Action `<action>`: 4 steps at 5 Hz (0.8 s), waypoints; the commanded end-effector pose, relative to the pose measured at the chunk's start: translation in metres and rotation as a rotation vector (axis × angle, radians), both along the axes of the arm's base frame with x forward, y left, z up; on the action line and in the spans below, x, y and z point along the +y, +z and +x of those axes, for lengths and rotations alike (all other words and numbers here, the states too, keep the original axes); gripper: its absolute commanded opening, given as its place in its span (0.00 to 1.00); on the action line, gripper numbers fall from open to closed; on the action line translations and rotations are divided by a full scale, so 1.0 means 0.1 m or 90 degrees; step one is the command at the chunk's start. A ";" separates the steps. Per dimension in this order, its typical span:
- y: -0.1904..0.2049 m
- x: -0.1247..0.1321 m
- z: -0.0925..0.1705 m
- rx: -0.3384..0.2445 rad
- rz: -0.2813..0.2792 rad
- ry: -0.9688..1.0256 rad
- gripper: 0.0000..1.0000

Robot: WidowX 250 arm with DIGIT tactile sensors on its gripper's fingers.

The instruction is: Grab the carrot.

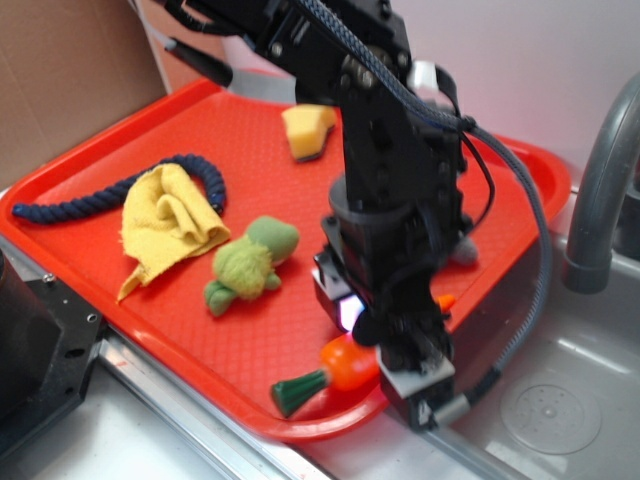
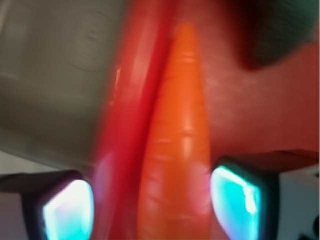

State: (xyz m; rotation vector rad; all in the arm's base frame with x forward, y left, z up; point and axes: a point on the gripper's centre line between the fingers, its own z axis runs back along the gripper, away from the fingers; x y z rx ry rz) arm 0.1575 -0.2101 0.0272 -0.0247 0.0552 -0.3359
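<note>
Gripper [image 2: 152, 205] straddling the carrot [image 1: 345, 365] at the near rim of the red tray [image 1: 150, 130].

The single orange carrot is lying along the tray's near edge, green stem end pointing left and tip pointing right, just beside the rim; in the wrist view it is running between the two fingers [image 2: 67, 207], which are standing apart on either side with gaps showing, so the hand is released and not yet clamped. The arm's body is blocking the carrot's middle in the exterior view. Other things on the tray, one of each: a green plush toy [image 1: 250, 262] near the centre, a yellow cloth [image 1: 165, 220] to its left, a dark blue rope [image 1: 110, 195] curving behind the cloth, and a yellow sponge [image 1: 308, 130] at the far side. A grey faucet [image 1: 600, 190] is standing at the right over the sink [image 1: 560, 400].
</note>
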 end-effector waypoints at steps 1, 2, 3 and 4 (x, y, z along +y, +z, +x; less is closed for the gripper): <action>-0.07 0.18 0.16 0.015 -0.026 -0.138 1.00; -0.06 0.40 0.31 0.009 -0.049 -0.155 1.00; 0.17 0.46 0.46 -0.016 -0.027 -0.156 0.00; 0.29 0.46 0.58 -0.035 -0.005 -0.190 0.00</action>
